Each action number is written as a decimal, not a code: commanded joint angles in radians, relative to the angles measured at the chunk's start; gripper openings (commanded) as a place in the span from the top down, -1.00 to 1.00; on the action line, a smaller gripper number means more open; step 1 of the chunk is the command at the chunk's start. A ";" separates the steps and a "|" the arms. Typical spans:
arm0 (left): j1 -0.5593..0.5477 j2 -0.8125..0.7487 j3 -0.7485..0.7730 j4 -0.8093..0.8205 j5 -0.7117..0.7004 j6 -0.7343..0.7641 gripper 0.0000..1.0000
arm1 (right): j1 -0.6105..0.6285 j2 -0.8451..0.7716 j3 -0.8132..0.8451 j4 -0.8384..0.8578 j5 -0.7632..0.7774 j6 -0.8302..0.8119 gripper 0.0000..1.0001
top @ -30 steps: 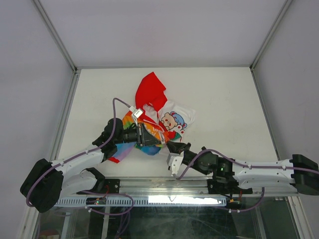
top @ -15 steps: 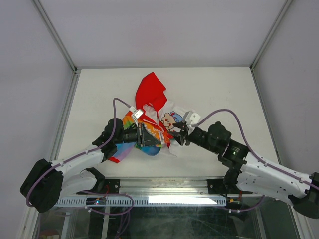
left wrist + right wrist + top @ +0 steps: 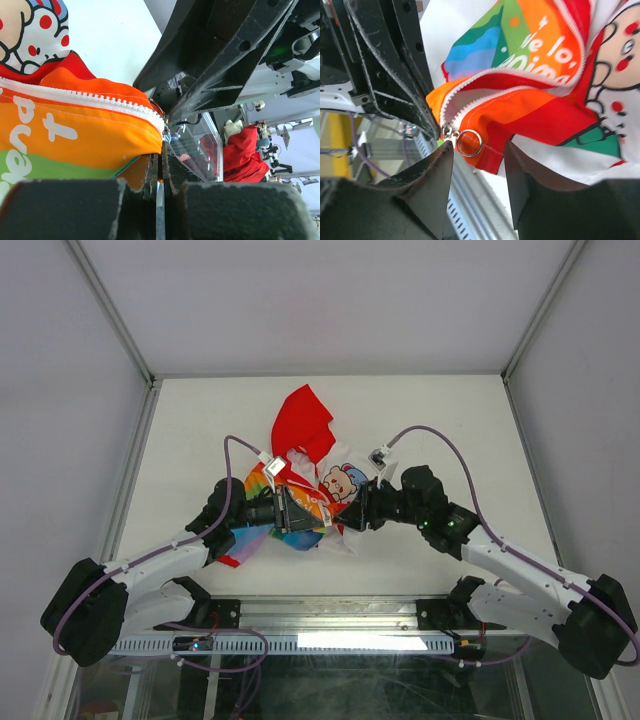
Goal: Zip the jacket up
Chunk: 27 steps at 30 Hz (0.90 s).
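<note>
**Jacket pinned at the hem, ring between spread fingers**

We see the jacket [image 3: 312, 485] lying crumpled on the white table [image 3: 450, 420], about midway across and reaching over most of the table's depth. Its red hood [image 3: 303, 425] points toward the far side, and the cartoon print faces up beside the rainbow panel.

The left gripper [image 3: 160, 172] is pressed together on the orange hem, with fabric caught between its pads right at the bottom end of the zipper [image 3: 95, 99]. From above, it reaches in from the left, over the striped part.

The right gripper [image 3: 476, 152] is spread. The metal pull ring [image 3: 469, 142] hangs just off its fingertips, close to the left finger. We cannot tell whether the finger touches the slider. The zipper's two white rows part above the ring, so the front is open there.

The two grippers sit very near each other. Bare table lies in a thin strip behind the hood and wide out to both sides, up to the walls. In front, only a narrow strip separates the fabric from the metal rail [image 3: 330, 612].
</note>
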 commanded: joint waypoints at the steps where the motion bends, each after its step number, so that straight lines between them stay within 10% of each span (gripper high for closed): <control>1: 0.000 -0.011 -0.006 0.068 -0.008 -0.006 1.00 | -0.002 -0.015 -0.007 0.114 -0.120 0.142 0.08; 27: 0.000 -0.018 -0.012 0.055 -0.010 -0.009 1.00 | -0.024 -0.027 0.004 0.110 -0.112 0.133 0.50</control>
